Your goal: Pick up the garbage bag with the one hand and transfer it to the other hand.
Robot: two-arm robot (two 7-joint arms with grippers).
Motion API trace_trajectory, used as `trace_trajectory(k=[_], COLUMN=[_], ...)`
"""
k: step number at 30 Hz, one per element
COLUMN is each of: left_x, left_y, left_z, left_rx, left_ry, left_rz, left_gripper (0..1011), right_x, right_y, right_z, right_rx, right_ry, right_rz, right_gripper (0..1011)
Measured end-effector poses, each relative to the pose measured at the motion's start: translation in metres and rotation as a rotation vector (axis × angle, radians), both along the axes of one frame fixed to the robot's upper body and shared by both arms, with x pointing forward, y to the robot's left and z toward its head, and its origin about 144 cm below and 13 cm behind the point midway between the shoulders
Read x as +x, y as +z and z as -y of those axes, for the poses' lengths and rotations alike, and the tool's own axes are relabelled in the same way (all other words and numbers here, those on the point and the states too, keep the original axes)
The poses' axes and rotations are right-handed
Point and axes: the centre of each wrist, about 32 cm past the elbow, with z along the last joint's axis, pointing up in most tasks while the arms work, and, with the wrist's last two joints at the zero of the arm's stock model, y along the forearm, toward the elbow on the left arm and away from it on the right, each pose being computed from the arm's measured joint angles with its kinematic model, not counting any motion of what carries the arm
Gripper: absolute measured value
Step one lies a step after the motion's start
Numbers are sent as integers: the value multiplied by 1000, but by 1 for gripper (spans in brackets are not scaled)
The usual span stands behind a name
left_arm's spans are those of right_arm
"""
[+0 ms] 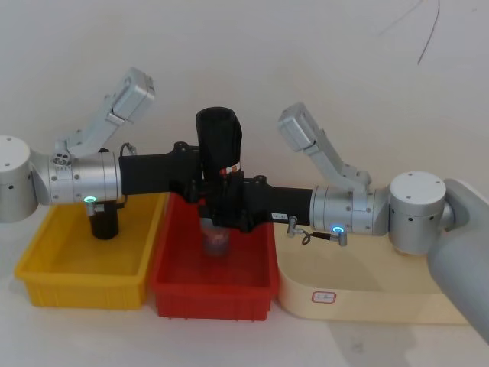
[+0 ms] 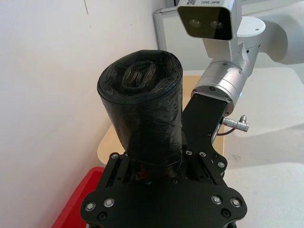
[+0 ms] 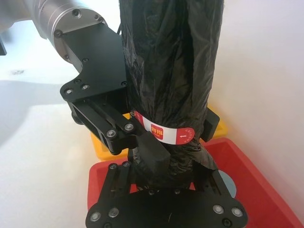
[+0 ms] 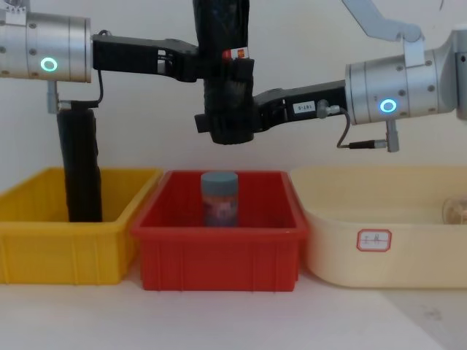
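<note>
Bins stand in a row on the table, near its back edge: a yellow bin on the left, a red bin in the middle, a cream tub on the right. A small jar stands in the red bin. A second black roll stands upright in the yellow bin. Above the red bin the garbage bag hangs upright in the air, its red-and-white sticker facing the right wrist camera. The left gripper is closed on the bag at sticker height. The right gripper is closed on its lower end. Behind is a white wall.
</note>
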Motion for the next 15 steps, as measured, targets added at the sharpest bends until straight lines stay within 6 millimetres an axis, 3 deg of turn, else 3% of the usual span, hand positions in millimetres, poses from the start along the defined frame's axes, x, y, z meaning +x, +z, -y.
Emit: trace_trajectory(k=[15], left_x=[0], left_y=[0], left_z=[0], left_rx=[0], left_ry=[0], left_rz=[0], left_gripper=[415], right_x=[0], right_y=[0], right_z=[0], right_rx=[0], right_ry=[1], right_rz=[0], right_gripper=[529])
